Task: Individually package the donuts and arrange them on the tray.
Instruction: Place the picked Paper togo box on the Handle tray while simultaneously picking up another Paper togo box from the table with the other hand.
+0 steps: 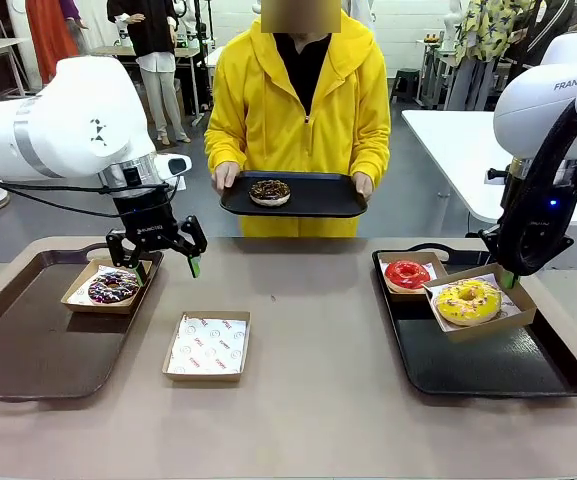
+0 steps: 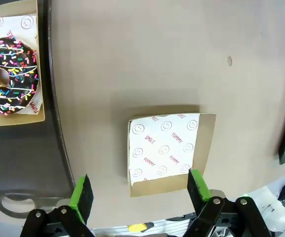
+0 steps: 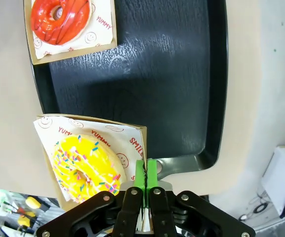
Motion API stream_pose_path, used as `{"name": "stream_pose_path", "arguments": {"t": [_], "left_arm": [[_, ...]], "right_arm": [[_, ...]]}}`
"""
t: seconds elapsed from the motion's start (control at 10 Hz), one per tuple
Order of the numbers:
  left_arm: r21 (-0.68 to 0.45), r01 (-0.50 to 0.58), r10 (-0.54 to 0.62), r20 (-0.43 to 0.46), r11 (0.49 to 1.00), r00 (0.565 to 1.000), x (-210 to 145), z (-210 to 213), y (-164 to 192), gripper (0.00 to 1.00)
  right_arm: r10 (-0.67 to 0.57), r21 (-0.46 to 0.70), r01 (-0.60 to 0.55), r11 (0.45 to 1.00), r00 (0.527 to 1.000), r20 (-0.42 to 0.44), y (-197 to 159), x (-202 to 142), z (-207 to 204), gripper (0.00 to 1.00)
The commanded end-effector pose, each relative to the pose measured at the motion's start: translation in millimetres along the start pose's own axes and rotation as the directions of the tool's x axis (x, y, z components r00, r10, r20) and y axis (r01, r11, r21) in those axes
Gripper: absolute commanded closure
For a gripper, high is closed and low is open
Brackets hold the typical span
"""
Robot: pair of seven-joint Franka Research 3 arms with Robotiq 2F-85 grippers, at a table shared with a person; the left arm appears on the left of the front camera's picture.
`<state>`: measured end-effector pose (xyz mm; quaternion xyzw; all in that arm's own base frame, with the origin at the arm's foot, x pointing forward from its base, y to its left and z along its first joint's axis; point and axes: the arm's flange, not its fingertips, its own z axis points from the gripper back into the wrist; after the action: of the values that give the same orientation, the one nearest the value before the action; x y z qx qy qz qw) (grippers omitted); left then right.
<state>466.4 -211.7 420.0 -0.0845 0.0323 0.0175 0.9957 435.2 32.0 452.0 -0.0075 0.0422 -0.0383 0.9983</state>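
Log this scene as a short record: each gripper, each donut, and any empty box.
left gripper: open, above table near left tray
right gripper: shut on yellow donut box edge
yellow donut: in that box, at right tray
red donut: boxed, on right tray
sprinkled donut: boxed, on left tray
dark donut: unboxed, on person's tray
empty box: on table

Grey floor (image 1: 413, 190) running away behind, a white table (image 1: 458, 150) off to the right, a small stool (image 1: 405, 82) beyond it, pale wall (image 1: 408, 25) at the back, tan tabletop (image 1: 318, 400) up front.
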Motion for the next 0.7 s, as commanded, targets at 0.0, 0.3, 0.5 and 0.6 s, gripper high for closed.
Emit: {"name": "stream_pose_path", "arguments": {"t": [0.0, 0.3, 0.5, 0.6], "left_arm": [[0.0, -0.006, 0.006, -0.024, 1.0, 1.0, 6.5, 6.9, 0.6, 0.0], [0.0, -0.006, 0.006, -0.024, 1.0, 1.0, 6.5, 6.9, 0.6, 0.0], [-0.001, -0.004, 0.004, -0.01, 1.0, 1.0, 3.9, 4.2, 0.9, 0.0], [0.083, -0.007, 0.003, 0.049, 0.997, 0.999, -9.9, 3.0, -6.2, 0.0]], "right_arm": [[-0.004, 0.001, 0.004, 1.0, 1.0, -0.001, -0.6, -2.3, 1.7, 0.99], [-0.004, 0.001, 0.004, 1.0, 1.0, -0.001, -0.6, -2.3, 1.7, 0.99], [0.0, 0.0, 0.0, 1.0, 1.0, 0.0, -0.1, 0.0, 0.0, 0.99], [0.007, 0.018, -0.007, 1.0, 1.0, -0.004, 3.6, -6.1, -12.1, 0.99]]}}
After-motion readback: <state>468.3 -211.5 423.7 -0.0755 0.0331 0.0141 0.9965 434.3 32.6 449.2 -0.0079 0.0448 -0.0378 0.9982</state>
